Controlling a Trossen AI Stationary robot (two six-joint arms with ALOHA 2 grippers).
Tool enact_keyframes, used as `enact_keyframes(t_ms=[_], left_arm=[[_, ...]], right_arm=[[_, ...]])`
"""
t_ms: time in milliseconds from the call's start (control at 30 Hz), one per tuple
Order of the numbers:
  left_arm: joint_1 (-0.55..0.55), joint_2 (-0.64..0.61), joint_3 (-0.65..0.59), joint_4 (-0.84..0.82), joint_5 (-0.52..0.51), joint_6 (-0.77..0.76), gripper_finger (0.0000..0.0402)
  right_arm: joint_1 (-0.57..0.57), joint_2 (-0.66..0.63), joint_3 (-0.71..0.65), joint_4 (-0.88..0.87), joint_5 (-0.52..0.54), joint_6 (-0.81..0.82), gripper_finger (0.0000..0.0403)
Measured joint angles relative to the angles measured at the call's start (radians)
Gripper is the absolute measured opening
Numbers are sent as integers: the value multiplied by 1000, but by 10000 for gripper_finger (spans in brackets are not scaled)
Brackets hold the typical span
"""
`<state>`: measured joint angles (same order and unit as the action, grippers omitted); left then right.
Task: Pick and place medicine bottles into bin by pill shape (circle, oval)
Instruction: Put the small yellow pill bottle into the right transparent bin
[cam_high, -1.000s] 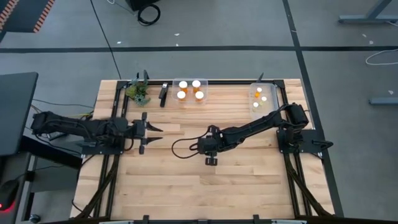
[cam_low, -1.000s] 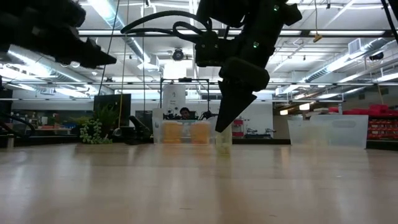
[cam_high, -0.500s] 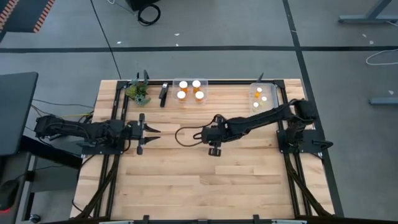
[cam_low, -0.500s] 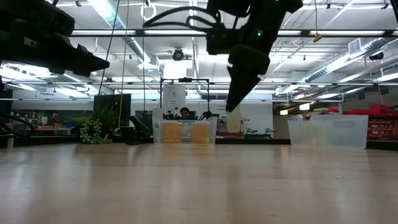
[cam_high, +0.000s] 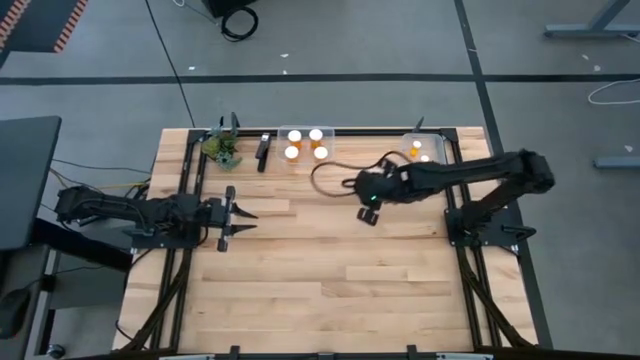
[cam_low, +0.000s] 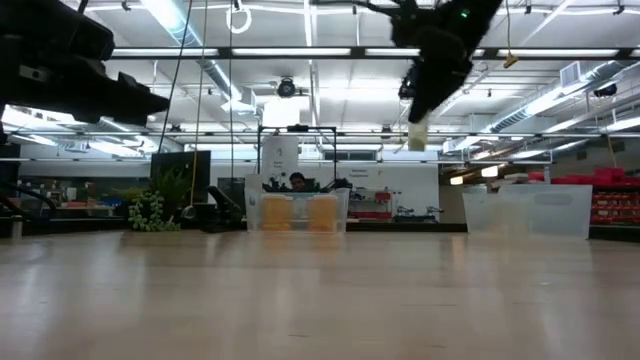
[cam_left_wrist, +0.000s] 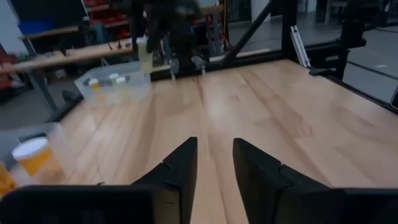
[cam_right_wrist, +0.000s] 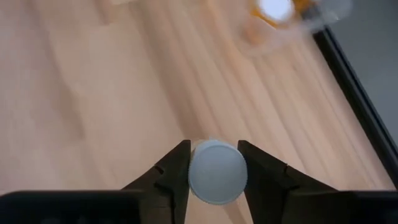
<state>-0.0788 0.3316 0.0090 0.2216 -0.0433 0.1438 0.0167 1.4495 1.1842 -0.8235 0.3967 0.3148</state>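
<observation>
I've got a medicine bottle (cam_right_wrist: 217, 171) pinched between the two fingers of the right tool (cam_right_wrist: 214, 169), white cap facing my wrist camera, and it's riding high in the air, nowhere near the counter (cam_high: 330, 270). From the low camera the bottle (cam_low: 418, 135) hangs pale beneath the dark fingers, well above the wood. My landmark is the right-hand bin (cam_high: 423, 155) at the far edge of the counter: the right tool (cam_high: 371, 205) sits on the near side of that bin, off toward the counter's middle, not over it yet. That bin shows a few white-capped bottles (cam_high: 417, 146) inside it. Well off to the other side of it, along the same far edge, the second clear bin (cam_high: 306, 146) holds four more capped bottles (cam_high: 293, 152). So I judge I'm in the carry step: the pick is done, the drop isn't. I can't read the pill shape inside this bottle from any camera, so I can't say for sure which bin it belongs in. If it goes with that right-hand bin, the next move calls for swinging the bottle over the rim, centring it above a free spot, lowering, and only then releasing. The left tool (cam_left_wrist: 210, 163) waits far from the landmark bin, well above the counter's opposite side, fingers set a narrow gap apart with nothing between them.
</observation>
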Motion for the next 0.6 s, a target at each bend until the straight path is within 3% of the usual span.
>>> enact_keyframes(t_ms=[300, 600], left_arm=[[0, -6, 0, 76, -1, 51, 107], [0, -5, 0, 75, -1, 51, 107]], right_arm=[[-222, -225, -216, -1, -5, 116, 134], [-457, -258, -231, -135, -10, 251, 134]])
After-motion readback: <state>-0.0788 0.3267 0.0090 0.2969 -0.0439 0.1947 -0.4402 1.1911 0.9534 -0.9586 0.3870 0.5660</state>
